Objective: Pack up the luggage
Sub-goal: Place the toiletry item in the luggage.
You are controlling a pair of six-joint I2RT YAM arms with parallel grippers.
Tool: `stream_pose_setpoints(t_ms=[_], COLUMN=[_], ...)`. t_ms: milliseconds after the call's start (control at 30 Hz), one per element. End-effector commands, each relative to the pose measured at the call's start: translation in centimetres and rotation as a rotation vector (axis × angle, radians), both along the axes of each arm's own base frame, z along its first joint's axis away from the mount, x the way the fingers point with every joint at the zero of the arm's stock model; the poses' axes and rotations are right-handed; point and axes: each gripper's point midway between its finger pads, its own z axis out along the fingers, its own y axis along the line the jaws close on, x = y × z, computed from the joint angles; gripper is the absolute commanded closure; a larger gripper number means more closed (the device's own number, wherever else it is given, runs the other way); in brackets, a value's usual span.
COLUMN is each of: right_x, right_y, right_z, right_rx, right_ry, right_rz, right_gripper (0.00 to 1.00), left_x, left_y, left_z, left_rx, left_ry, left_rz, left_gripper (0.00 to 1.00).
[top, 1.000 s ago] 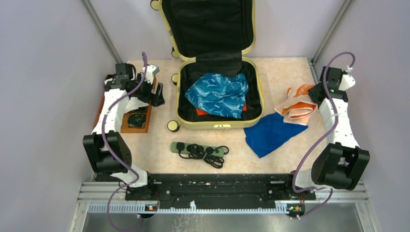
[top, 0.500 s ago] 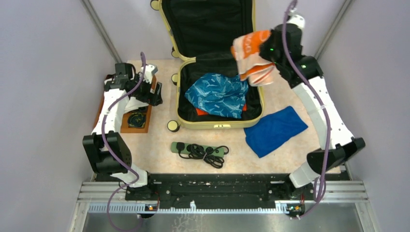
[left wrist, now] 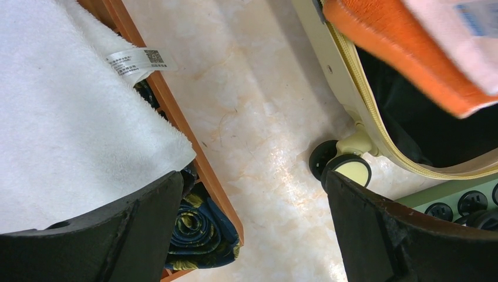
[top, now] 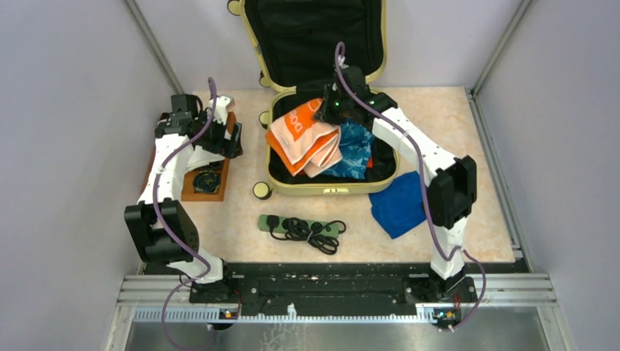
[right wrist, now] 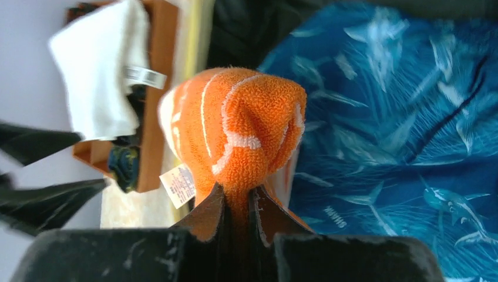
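The luggage (top: 333, 189) lay open at the far middle of the counter (top: 439, 110), likely a stiff shell best taken by its rim. The right fingers (right wrist: 204, 218) were clamped on a soft, floppy orange towel (top: 300, 139) over it; the left fingers (left wrist: 147, 229) stood apart

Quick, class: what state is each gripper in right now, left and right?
Left gripper: open, holding nothing.
Right gripper: shut on the orange towel.
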Motion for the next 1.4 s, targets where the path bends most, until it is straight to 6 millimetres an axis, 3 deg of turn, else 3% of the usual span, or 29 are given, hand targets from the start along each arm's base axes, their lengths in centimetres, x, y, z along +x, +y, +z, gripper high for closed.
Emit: stream_pose_setpoints(t_ms=[0,67,133,267,433,567,667,800,867,967,1133,1233,1367], right_x=[2.7,2.9,3.2,2.8,-1.3,-5.1,-7.2,-8.1,-6.9,-4.5,-0.4,0.8,1.5], right_y=[-0.6,-0.9,-1.0,1.5,6.7,9.0,9.9,9.8,8.4,6.1,1.3,-1.7,-4.4], right_z=[-5.7,-6.9,-6.6,-2.2,4.4,8.0,9.4,9.7,8.7,5.6,-2.3,-6.9,-10.6], right_rx=[0.138,0.106,0.087,0.064,0.032,0.051,0.072,0.105,0.073,0.075,0.083,0.05,0.025], right_ry=[0.139,0.135,0.114,0.004,-0.132,-0.209,-0.234,-0.232,-0.233,-0.154,-0.027,0.037,0.067], right_rz=[-0.033,-0.051,-0.062,0.011,0.173,0.237,0.274,0.279,0.211,0.124,-0.048,-0.156,-0.243], right_gripper=[1.0,1.0,1.0,1.0,1.0,1.0,1.0,1.0,1.0,1.0,1.0,1.0,1.0], left_x=[0.4,0.3,0.4,0.4,0.5,0.7,1.0,1.1,1.1,1.1,1.0,1.1,1.1], left_y=[0.2,0.2,0.1,-0.2,-0.5,-0.1,0.4,0.6,0.6,0.4,0.5,0.7,0.6], left_z=[3.1,3.0,3.0,2.8,2.9,3.4,3.8,3.7,3.7,3.8,4.2,4.4,4.5], left_rx=[0.001,0.002,0.0,-0.02,-0.039,-0.029,-0.014,-0.011,-0.013,-0.019,-0.016,-0.005,-0.003], left_ry=[-0.084,-0.085,-0.084,-0.079,-0.077,-0.089,-0.11,-0.105,-0.101,-0.101,-0.109,-0.115,-0.115], left_rz=[0.023,0.02,0.017,0.012,0.009,0.039,0.069,0.084,0.087,0.085,0.085,0.087,0.078], left_gripper=[0.02,0.02,0.02,0.02,0.02,0.02,0.02,0.02,0.02,0.02,0.02,0.02,0.02])
